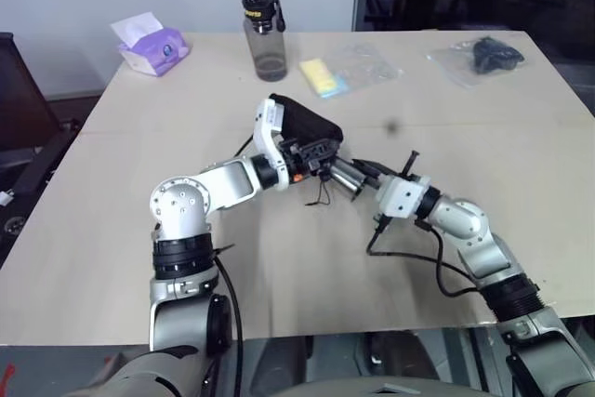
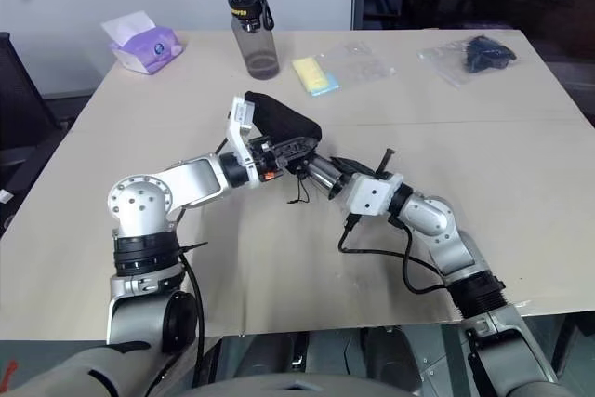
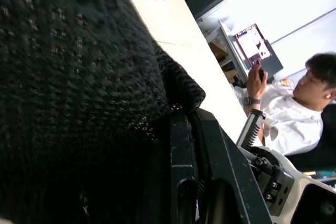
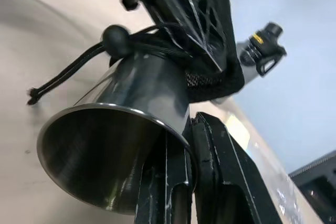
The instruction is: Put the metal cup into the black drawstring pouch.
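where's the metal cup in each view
Left eye: cup at centre, between the two grippers, against the pouch.
Right eye: cup just right of centre, same spot.
Left wrist: pouch mesh; no cup.
Right wrist: cup, open end toward the camera.
Shared landmark: the pouch.

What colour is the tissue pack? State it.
Purple and white tissue pack, clearest in the left eye view.
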You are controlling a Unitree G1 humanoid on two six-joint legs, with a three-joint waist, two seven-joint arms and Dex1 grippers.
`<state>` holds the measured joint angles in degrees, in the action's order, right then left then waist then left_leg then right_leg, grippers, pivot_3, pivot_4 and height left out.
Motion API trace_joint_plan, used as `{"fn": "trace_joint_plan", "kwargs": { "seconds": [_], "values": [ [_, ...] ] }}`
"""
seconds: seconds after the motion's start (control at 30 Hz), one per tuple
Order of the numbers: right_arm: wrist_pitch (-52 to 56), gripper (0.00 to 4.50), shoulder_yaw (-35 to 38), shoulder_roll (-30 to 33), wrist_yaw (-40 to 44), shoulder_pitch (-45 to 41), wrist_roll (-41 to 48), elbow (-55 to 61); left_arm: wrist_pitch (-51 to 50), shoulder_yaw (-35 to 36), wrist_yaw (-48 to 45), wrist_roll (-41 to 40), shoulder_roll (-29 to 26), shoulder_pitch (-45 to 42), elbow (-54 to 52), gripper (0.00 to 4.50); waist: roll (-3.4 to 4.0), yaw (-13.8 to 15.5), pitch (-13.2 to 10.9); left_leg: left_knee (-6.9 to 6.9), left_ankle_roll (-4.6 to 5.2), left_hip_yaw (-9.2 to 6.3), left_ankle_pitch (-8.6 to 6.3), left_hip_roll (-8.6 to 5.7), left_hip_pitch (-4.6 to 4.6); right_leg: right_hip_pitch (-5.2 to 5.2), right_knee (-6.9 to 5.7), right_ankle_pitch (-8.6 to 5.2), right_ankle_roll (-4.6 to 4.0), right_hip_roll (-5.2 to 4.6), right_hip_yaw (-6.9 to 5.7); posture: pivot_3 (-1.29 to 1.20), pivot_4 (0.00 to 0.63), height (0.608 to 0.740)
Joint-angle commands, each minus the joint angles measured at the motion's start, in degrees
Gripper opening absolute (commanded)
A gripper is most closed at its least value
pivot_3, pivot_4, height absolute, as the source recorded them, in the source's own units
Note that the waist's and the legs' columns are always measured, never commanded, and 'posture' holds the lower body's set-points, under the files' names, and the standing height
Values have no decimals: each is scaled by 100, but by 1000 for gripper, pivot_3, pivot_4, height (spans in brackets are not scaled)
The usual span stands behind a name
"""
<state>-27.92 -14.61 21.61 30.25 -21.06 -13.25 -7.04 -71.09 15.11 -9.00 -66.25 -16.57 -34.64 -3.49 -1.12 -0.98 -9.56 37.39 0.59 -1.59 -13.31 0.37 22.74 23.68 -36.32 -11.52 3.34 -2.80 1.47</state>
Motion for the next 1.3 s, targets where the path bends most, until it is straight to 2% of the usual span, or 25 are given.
{"fn": "trace_joint_plan", "kwargs": {
  "seconds": [0.03, 0.37, 0.57, 0.83, 1.03, 1.1, 1.3],
  "values": [
    [-332, 82, 14, 62, -57, -111, 36, 78, 211, -95, -415, 225, -232, 33, -114, 0, -2, 2, -1, 0, 0, -1, 0, 0, 0, 0, 0, -2, -4, 0, -1, 0, 150, 740],
    [-610, 82, 149, 139, 271, 75, 922, -42, 510, -128, -1827, 419, -823, 356, 120, 0, -6, 0, -5, -2, 1, 1, 0, 1, 0, 0, 3, -6, -11, -2, 0, 0, 150, 740],
    [-571, 82, 76, 86, 271, -71, 866, -202, 478, -165, -2287, 375, -906, 402, 93, 0, -15, 4, -11, -2, 1, 1, 0, 1, 0, -1, 3, -7, -12, -2, -1, 0, 150, 740],
    [-547, 82, -22, 71, 264, -93, 554, -218, 471, -177, -2375, 413, -881, 456, 56, 0, -17, 4, -14, -3, 1, -1, 0, 2, 0, 0, 4, -6, -11, -3, -1, 0, 150, 740],
    [207, 82, 331, -313, -246, 6, 730, -64, 421, -194, -2426, 335, -849, 641, -79, 0, -18, 3, -18, -4, 1, -2, 0, 3, 0, 1, 2, -6, -12, -2, -1, 0, 150, 740],
    [584, 82, 509, -604, -359, 89, 1170, 62, 391, -197, -2416, 295, -820, 698, -143, 0, -20, 5, -19, -4, 1, -3, 0, 3, 0, 1, 2, -6, -12, -2, -1, 0, 150, 740],
    [1419, 82, 463, -1043, -123, 188, 1883, 546, 410, -264, -2505, 346, -855, 743, -220, 0, -20, 4, -23, -6, 1, -24, 0, 3, 1, 2, 4, -6, -12, -4, 0, 0, 150, 740]
  ]
}}
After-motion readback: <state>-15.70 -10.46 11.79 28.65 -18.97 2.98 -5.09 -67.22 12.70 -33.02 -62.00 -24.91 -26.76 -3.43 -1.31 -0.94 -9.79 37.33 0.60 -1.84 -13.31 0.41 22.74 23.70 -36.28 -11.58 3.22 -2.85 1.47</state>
